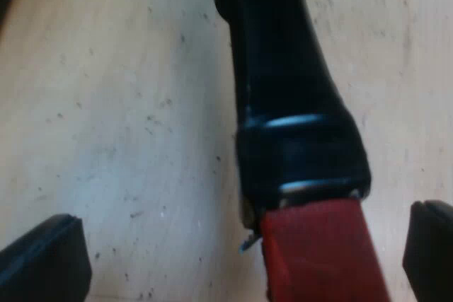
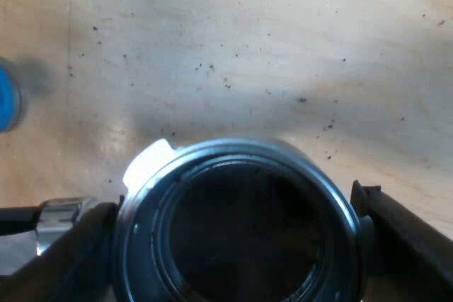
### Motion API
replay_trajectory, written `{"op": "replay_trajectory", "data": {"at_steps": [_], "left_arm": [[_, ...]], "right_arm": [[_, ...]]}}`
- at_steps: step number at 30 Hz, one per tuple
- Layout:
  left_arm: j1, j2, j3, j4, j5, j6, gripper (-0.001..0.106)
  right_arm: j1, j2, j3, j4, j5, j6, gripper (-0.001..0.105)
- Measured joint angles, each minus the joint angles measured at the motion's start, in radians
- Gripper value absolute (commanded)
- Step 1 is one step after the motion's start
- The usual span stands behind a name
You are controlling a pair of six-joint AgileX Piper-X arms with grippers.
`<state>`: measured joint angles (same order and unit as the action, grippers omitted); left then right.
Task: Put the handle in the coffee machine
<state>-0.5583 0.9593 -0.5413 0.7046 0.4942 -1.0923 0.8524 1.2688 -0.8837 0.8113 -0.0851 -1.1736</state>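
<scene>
The right pincer [image 2: 237,245] is clamping the holder [image 2: 212,150] at its basket, dark inside, above the tabletop [image 2: 248,47]; the left pincer [image 1: 241,256] is standing apart around the handle [image 1: 290,104] at its red end; a blue tamper [image 2: 7,97] is lying nearby.

Soft, even light falls on the pale wooden table [image 1: 106,104] ahead of the left gripper [image 1: 244,217] and its jaws. Thin white glints cross the glossy black handle [image 1: 290,104] between them, just above its dull red end [image 1: 322,252]. At the right gripper [image 2: 233,203], strong glare sits on the holder [image 2: 233,145] rim's far side, its basket between the jaws is dark, and a faint grey shadow lies beside the blue tamper [image 2: 7,97] beyond them.
</scene>
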Motion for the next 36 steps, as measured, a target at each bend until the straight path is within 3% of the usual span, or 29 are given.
{"op": "replay_trajectory", "data": {"at_steps": [11, 26, 36], "left_arm": [[0.000, 0.009, 0.000, -0.003, 0.000, 0.000, 0.087], [0.000, 0.009, 0.000, 0.001, 0.029, 0.000, 0.074], [0.000, 0.009, 0.000, 0.001, 0.029, 0.000, 0.051]], "right_arm": [[0.000, 0.000, 0.000, 0.000, -0.004, 0.000, 0.000], [0.000, 0.000, 0.000, 0.000, -0.006, 0.000, 0.000], [0.000, 0.000, 0.000, 0.000, -0.006, 0.000, 0.000]]}}
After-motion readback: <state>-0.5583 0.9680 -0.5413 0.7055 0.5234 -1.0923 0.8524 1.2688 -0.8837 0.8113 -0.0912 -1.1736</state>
